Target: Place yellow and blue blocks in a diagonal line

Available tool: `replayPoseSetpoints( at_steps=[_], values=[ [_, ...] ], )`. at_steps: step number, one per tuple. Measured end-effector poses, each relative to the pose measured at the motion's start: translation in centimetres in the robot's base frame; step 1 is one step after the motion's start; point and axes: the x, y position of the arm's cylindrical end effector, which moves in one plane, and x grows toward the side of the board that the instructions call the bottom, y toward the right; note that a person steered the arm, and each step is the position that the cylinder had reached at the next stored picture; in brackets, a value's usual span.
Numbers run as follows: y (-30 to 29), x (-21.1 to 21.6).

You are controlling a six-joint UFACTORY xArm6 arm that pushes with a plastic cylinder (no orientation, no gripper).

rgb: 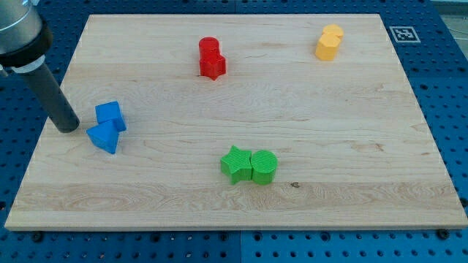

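Camera view shows my tip (68,128) resting on the wooden board (241,197) near the view's left edge, bare and holding nothing, as a plain rod can only push. Just to the view's right of it sit the two blue blocks: a blue cube-like block (110,115) slightly up and right of my tip, and a blue wedge-shaped block (103,137) slightly down and right. The two blue blocks touch or nearly touch each other, and my tip stands just beside them with a thin gap, not clearly in contact.

That relation is what the coming move turns on, in my judgement: the blue pair lies to the right of my tip, so a push toward the view's right would carry them into the board's middle. The yellow blocks (329,42), two pieces pressed together and hard to tell apart in shape, sit well apart from my tip, near the view's top right corner. A diagonal from the blue pair up to the yellow pair already suggests itself, though the spacing is uneven.

Between them lie obstacles: two red blocks (211,58) near the top centre, and a green star-shaped block (235,164) touching a green round block (264,166) near the bottom centre. Around the board is a blue pegboard table (446,109).
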Motion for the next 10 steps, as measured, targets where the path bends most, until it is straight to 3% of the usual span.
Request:
replayPoseSetpoints(
  at_steps=[2,4,5,6,8,10],
  values=[
    [11.6,-3.0],
    [14.5,-5.1],
    [15.0,-8.8],
    [20.8,-9.5],
    [38.3,-8.6],
    [53.6,-18.8]
  ],
)
